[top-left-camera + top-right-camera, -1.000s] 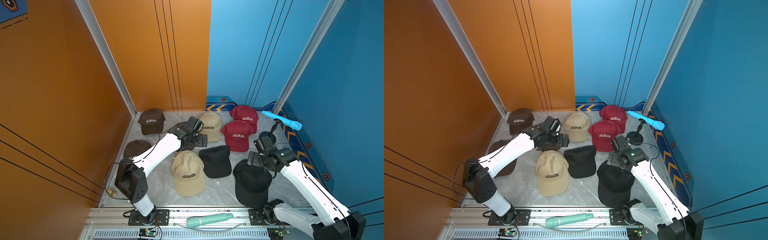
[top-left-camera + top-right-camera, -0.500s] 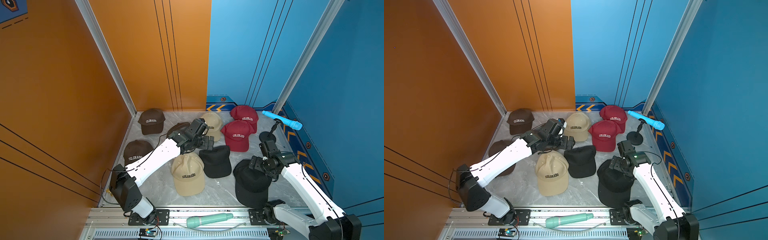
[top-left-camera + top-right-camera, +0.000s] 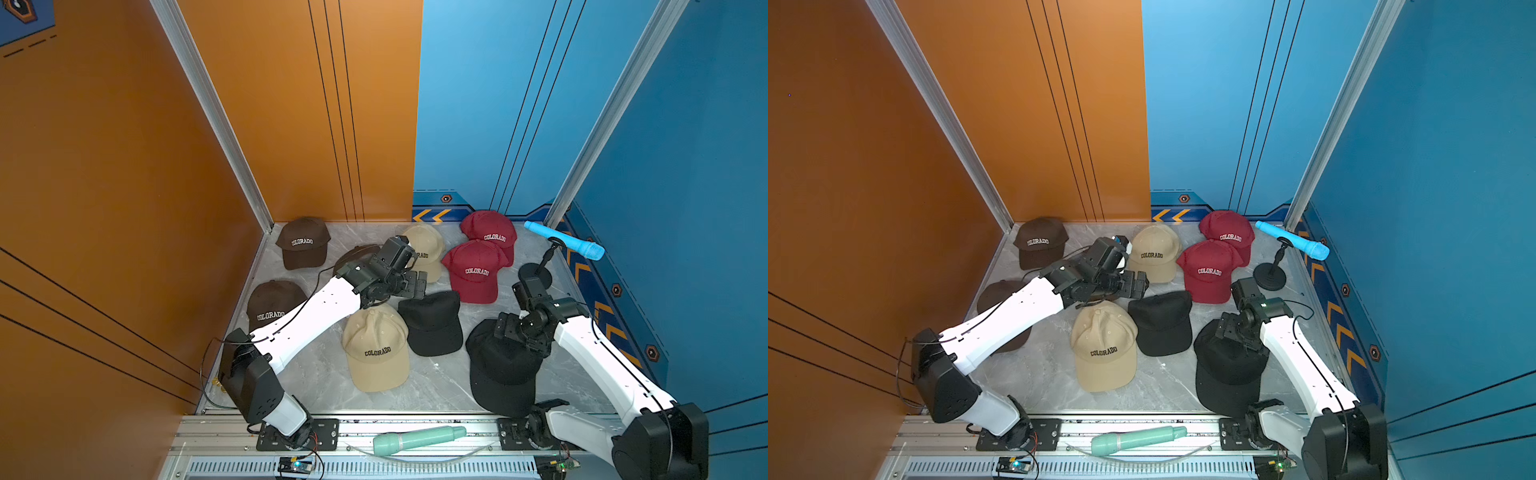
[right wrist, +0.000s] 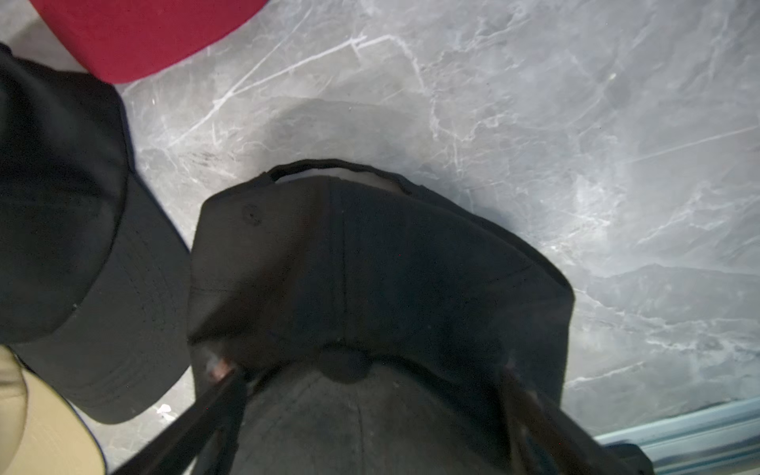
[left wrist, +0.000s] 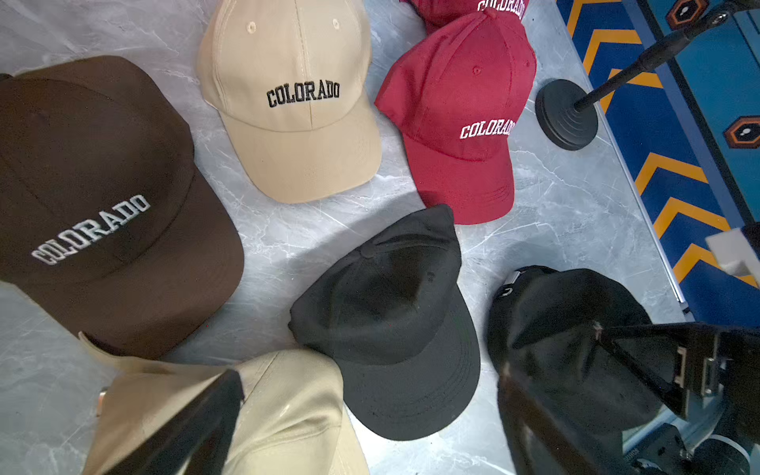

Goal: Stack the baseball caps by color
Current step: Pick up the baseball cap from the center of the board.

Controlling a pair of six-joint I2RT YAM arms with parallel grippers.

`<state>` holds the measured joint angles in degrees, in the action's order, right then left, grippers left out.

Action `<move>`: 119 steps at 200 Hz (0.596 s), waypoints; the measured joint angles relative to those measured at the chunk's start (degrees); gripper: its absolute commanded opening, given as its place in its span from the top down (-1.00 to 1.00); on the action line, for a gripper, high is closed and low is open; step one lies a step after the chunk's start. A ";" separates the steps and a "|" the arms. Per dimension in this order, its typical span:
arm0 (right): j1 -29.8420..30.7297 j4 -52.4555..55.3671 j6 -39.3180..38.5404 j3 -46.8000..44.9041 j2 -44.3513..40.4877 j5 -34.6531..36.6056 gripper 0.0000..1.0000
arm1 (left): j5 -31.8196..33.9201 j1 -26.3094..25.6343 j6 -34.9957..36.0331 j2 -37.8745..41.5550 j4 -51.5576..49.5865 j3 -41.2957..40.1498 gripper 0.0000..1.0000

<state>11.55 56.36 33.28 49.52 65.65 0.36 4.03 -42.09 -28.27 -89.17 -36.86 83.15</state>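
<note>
Grey marble tabletop (image 3: 436, 376) holds 9 loose fabric caps (image 3: 376, 345); pairing the 2 plain black ones looks to be the step in hand. Just in front of the round-based black microphone stand (image 3: 535, 276), the right gripper (image 4: 366, 370) straddles the crown of a black curved-brim cap (image 3: 503, 374), jaws wide; the left gripper (image 3: 413, 283) hovers spread and empty, farther from it. Next: pinch that crown, lift, and land it on the other black cap (image 3: 432, 324) nearby.

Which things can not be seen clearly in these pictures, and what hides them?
- Middle brown cap: in both top views, mostly behind the left gripper.
- Far red cap: left wrist view, cut by the picture edge.
- Right gripper: right wrist view, dark blurred fingers on the black cap; pinching or not, unclear.
</note>
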 measured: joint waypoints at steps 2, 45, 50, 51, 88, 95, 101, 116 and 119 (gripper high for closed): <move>0.00 0.00 -0.04 0.00 0.07 -0.11 -0.78 | 0.00 0.04 0.02 0.00 0.02 0.00 -0.96; 0.13 0.00 -0.46 0.00 0.55 -0.61 -0.43 | 0.00 0.90 0.44 -0.11 0.13 0.00 -0.96; 0.13 0.00 -0.66 0.00 0.55 -0.59 -0.40 | 0.00 1.03 0.44 -0.11 0.17 0.00 -0.96; 0.13 0.00 -0.61 0.00 0.55 -0.61 -0.39 | 0.00 1.07 0.44 -0.11 0.20 0.00 -0.96; 0.13 0.00 -0.90 0.00 1.18 -0.61 -0.15 | -0.02 2.05 0.46 -0.11 0.35 0.00 -0.96; 0.13 0.00 -1.01 0.00 1.36 -0.63 -0.10 | -0.02 2.32 0.46 -0.11 0.39 0.00 -0.96; 0.13 0.00 -1.16 0.00 1.51 -0.61 -0.07 | -0.02 2.45 0.46 -0.13 0.44 0.00 -0.96; 0.13 0.00 -1.44 0.00 1.77 -0.63 0.03 | -0.02 2.89 0.48 -0.22 0.50 0.00 -0.96; 0.13 0.00 -1.62 0.00 1.79 -0.61 0.04 | -0.02 3.02 0.48 -0.26 0.50 0.00 -0.96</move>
<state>11.68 56.36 31.66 49.52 67.44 -0.25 4.01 -39.07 -27.79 -89.43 -36.36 83.15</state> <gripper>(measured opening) 0.505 0.978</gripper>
